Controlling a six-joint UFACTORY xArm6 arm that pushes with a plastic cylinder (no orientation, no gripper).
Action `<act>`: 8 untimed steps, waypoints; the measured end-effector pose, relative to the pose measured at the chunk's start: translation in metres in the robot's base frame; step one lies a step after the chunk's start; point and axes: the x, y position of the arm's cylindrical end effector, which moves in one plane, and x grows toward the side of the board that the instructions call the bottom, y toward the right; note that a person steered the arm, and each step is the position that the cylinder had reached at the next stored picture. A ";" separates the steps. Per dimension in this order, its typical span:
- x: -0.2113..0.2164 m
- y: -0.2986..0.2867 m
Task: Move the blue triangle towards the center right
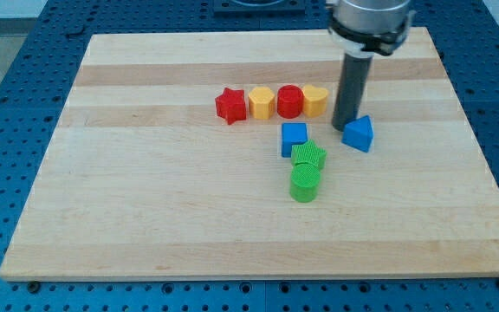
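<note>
There are no jaws on this arm to be apart or together, so nothing can be said of their state; you have only a straight dark rod, and my tip (pixel 344 129) rests on the wooden bench (pixel 145 225) right of centre. The blue triangle (pixel 359 133) sits just to the view's right of my tip, apparently touching it, though the rod's shadow makes contact hard to confirm. To the view's left of my tip runs a row of four blocks: a red star (pixel 230 106), a yellow hexagon-like block (pixel 261 102), a red cylinder (pixel 289 101) and a yellow heart (pixel 316 100). Below them lie a blue cube (pixel 294 139), a green star (pixel 309 156) and a green cylinder (pixel 305 185), stacked closely down the view.

You appear to be at the pushing step, with my tip placed on the triangle's left side. The next move calls for a steady slide towards the view's right, keeping my tip centred behind the block so it does not slip off sideways.
</note>
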 end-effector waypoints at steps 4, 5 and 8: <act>0.028 -0.056; 0.029 -0.034; 0.065 -0.002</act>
